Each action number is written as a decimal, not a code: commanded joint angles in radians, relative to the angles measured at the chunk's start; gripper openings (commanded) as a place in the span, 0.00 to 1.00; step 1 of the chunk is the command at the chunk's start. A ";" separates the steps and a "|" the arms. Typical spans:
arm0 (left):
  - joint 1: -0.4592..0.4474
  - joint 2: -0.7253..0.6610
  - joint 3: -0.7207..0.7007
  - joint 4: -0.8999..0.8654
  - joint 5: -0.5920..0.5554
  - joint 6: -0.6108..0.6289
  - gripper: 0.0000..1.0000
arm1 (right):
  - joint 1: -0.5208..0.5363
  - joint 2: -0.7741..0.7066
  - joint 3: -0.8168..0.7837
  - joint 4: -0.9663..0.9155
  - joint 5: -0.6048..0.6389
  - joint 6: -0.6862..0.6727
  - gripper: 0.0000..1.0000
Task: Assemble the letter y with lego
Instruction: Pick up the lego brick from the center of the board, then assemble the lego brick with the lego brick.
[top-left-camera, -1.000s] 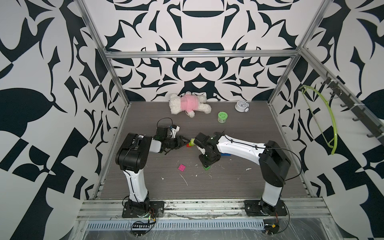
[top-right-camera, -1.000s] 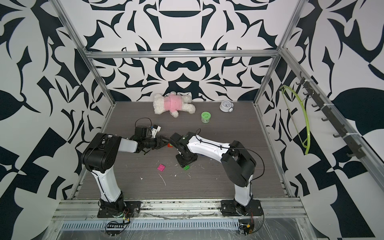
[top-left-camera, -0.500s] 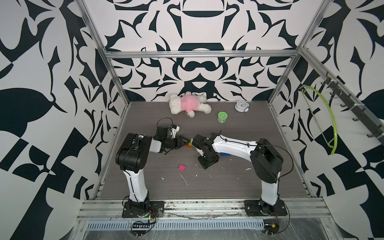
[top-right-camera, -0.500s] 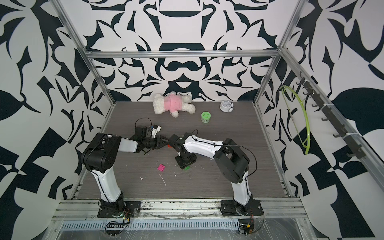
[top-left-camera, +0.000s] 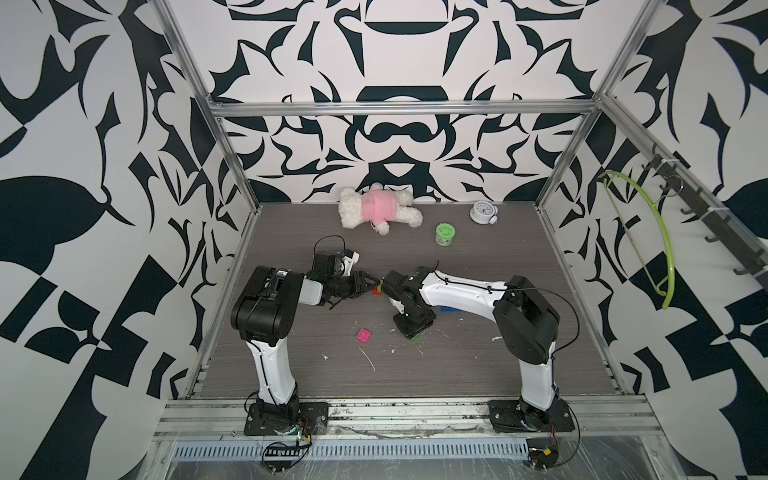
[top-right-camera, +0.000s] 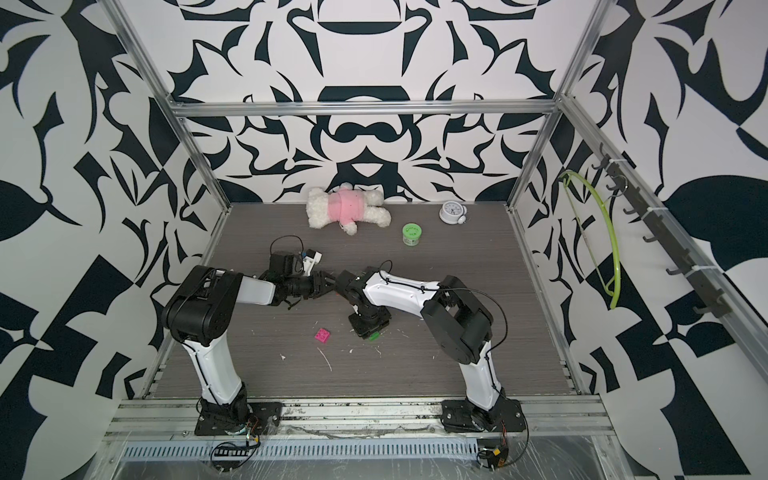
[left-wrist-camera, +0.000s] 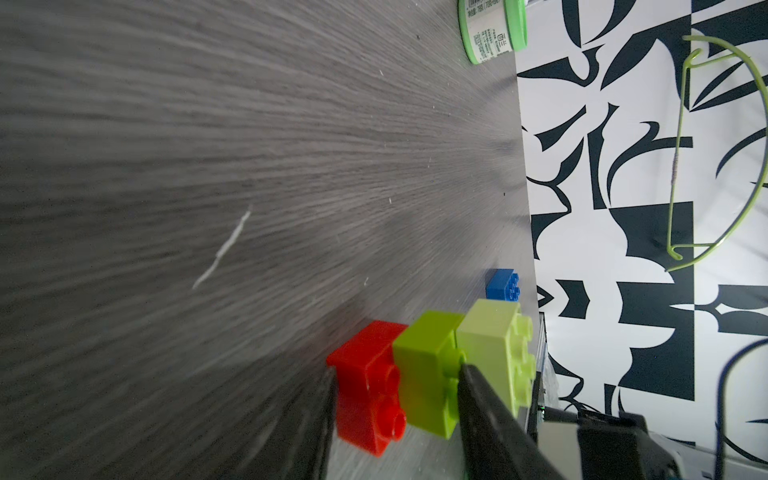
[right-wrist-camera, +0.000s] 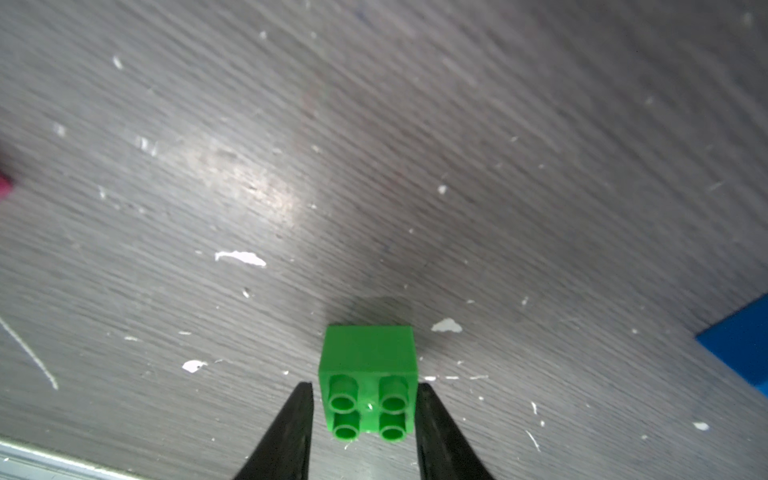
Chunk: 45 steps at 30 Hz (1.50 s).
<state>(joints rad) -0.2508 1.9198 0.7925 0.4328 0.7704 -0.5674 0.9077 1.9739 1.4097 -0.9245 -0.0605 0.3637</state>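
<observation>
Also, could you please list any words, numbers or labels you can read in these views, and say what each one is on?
Nothing here is sharp enough to quote.
Green-lidded jar: printed label with lines of small print and a logo, too blurred to read.
Clock: dial numerals too small to read.
Lego bricks: no lettering visible.

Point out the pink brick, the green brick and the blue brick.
pink brick (top-left-camera: 364, 335): in a top view, studded top.
green brick (right-wrist-camera: 368, 349): right wrist view, plain side.
blue brick (left-wrist-camera: 498, 286): left wrist view, plain side.
</observation>
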 joint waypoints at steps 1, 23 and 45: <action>0.001 0.074 -0.051 -0.231 -0.164 0.031 0.51 | 0.008 -0.010 0.028 -0.032 -0.004 0.000 0.43; 0.000 0.071 -0.052 -0.232 -0.164 0.032 0.51 | -0.223 -0.295 -0.009 -0.100 0.071 -0.680 0.29; 0.001 0.079 -0.049 -0.235 -0.160 0.028 0.51 | -0.357 -0.167 0.008 -0.094 -0.009 -1.185 0.23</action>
<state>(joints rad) -0.2508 1.9198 0.7925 0.4324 0.7704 -0.5678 0.5579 1.8046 1.3594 -0.9829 -0.0734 -0.7723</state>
